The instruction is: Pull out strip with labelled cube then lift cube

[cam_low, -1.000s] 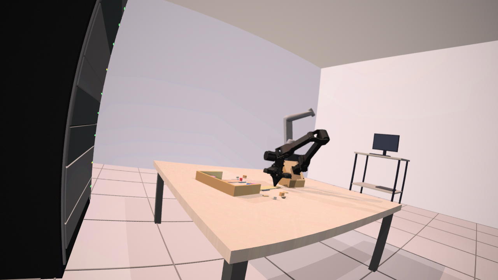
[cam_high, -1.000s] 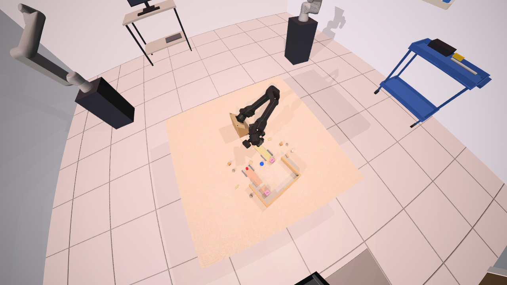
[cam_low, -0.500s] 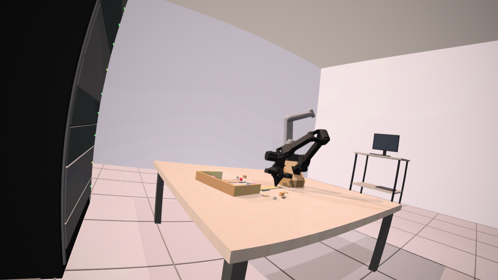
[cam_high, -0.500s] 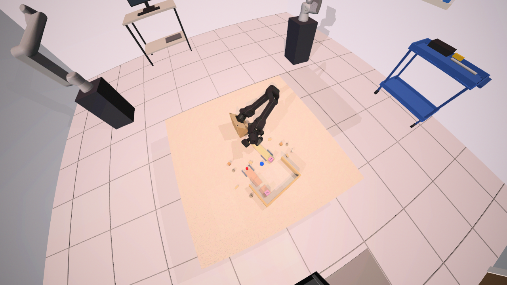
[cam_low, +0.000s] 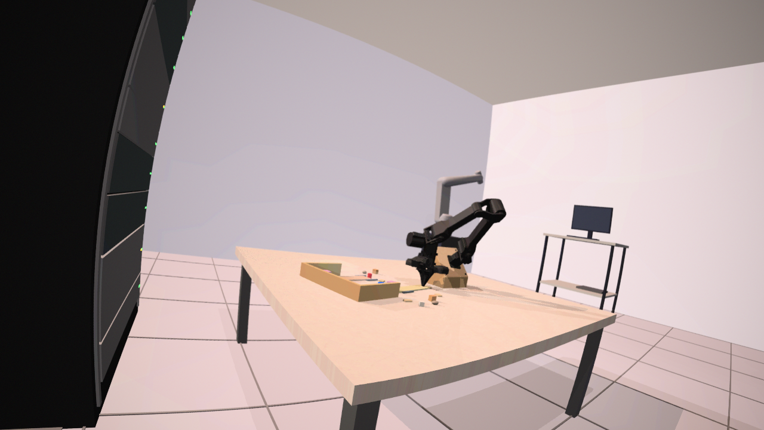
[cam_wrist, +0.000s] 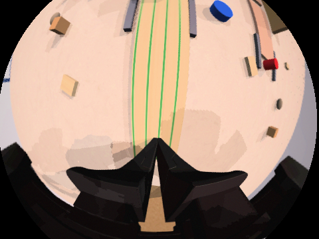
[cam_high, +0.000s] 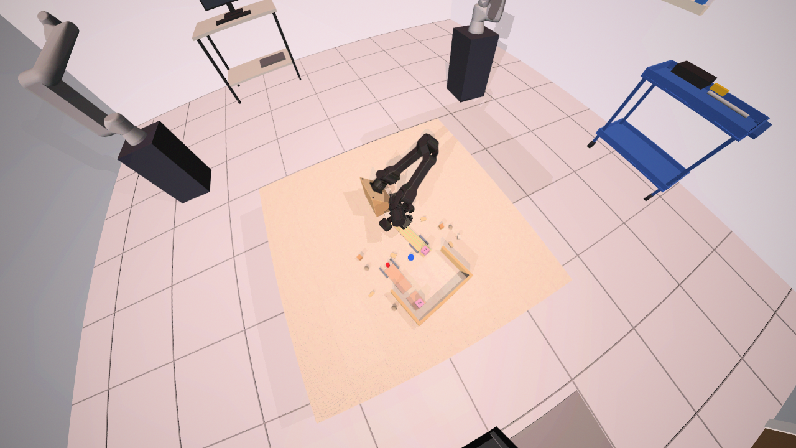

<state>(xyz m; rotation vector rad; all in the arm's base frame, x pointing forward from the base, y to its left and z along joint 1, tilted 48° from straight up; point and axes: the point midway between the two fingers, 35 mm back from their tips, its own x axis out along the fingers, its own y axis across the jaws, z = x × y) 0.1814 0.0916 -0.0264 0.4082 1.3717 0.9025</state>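
My gripper (cam_low: 424, 283) (cam_wrist: 157, 141) is shut with nothing between its fingers; its tips are at the near part of the yellow strip (cam_high: 410, 236) (cam_wrist: 161, 66), and contact cannot be told for sure. This strip has green lines, shows no break, and runs between two dark grey rails (cam_wrist: 131, 16) (cam_wrist: 193, 20). A pink labelled cube (cam_high: 425, 250) is at its far end, just beyond the rails. The salmon strip (cam_high: 395, 274) (cam_wrist: 264, 33) shows a gap before a separate far piece (cam_high: 413, 297). Another pink labelled cube (cam_high: 419, 303) is at that piece's far end. The labels are too small to read surely.
A low wooden wall (cam_high: 446, 301) (cam_low: 330, 283) bounds the far side. A blue disc (cam_high: 410, 257) (cam_wrist: 220, 10) lies between the strips. A red cylinder (cam_high: 387, 264) (cam_wrist: 270, 64) is at the salmon strip's near end. Several small blocks and pebbles lie around. A wooden stand (cam_low: 447, 267) is beside the arm.
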